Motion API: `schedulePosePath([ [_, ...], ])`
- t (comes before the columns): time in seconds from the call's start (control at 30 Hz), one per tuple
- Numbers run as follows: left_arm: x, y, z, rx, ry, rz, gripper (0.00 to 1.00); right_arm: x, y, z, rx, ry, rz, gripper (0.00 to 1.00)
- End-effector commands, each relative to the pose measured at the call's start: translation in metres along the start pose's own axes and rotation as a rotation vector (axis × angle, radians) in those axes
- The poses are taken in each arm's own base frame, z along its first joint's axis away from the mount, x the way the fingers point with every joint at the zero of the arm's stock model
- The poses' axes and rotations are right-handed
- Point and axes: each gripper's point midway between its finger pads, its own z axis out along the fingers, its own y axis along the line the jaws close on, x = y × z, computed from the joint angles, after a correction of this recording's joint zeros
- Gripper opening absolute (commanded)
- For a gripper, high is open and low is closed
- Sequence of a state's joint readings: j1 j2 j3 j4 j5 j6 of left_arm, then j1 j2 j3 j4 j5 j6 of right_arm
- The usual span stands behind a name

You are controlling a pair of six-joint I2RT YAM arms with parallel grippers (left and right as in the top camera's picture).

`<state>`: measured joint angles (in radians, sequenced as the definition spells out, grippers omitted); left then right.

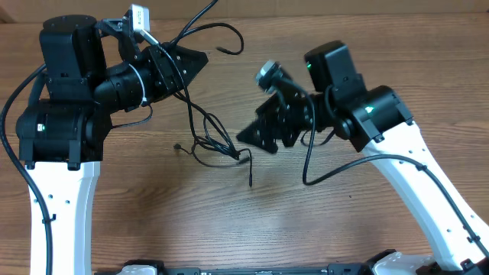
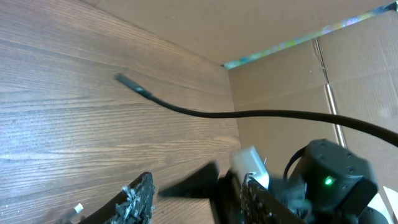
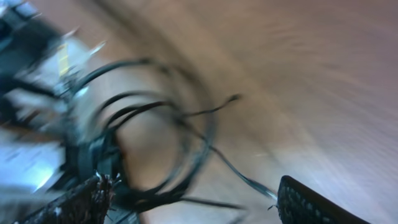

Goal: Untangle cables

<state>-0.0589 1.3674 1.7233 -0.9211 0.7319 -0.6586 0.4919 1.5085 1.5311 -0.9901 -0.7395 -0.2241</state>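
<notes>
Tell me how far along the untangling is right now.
Done: little; the cables hang knotted in the air. In hand: the tangle hangs from the left gripper; the right gripper sits beside the knot, fingers open. Left: separating every strand.

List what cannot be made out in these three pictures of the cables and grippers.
Right wrist view: motion blur smears the thin black flexible cables; their crossings cannot be traced.
Overhead view: the tangle is too small to count its strands.
Overhead view: the black left gripper hides its own fingers, so which strand it holds is unclear.
Left wrist view: the bottom edge cuts off that gripper.
</notes>
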Motion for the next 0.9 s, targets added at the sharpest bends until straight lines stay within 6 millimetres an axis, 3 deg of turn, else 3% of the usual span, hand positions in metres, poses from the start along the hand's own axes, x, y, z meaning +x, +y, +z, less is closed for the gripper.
schedulePosePath([
  [0.0, -0.003, -0.017, -0.01, 0.039, -0.025, 0.048, 0.44, 0.009, 0.035, 0.007, -0.153, 0.025, -0.11, 0.79],
  [0.13, -0.006, -0.019, -0.01, 0.044, -0.033, 0.048, 0.44, 0.017, 0.048, 0.013, -0.182, 0.056, -0.184, 0.76],
  [0.23, -0.008, -0.015, -0.01, 0.027, -0.046, -0.003, 0.37, 0.015, 0.052, 0.016, -0.191, 0.051, -0.212, 0.75],
  [0.5, -0.01, -0.012, -0.01, 0.015, -0.059, -0.188, 0.22, 0.003, 0.05, 0.018, -0.183, 0.007, -0.263, 0.71],
  [0.67, -0.013, -0.011, -0.01, 0.011, -0.073, -0.27, 0.2, 0.005, 0.046, 0.024, -0.184, 0.012, -0.258, 0.74],
  [0.73, -0.016, -0.01, -0.01, 0.006, -0.089, -0.29, 0.2, 0.009, 0.042, 0.028, -0.186, 0.021, -0.249, 0.59],
  [0.8, -0.018, -0.012, -0.01, 0.011, -0.096, -0.282, 0.21, 0.012, 0.039, 0.032, -0.188, 0.033, -0.236, 0.19],
  [0.83, -0.019, -0.012, -0.01, 0.015, -0.098, -0.278, 0.21, 0.013, 0.037, 0.034, -0.189, 0.038, -0.231, 0.04],
  [0.87, -0.019, -0.013, -0.01, 0.015, -0.099, -0.277, 0.22, 0.014, 0.036, 0.035, -0.189, 0.041, -0.227, 0.04],
])
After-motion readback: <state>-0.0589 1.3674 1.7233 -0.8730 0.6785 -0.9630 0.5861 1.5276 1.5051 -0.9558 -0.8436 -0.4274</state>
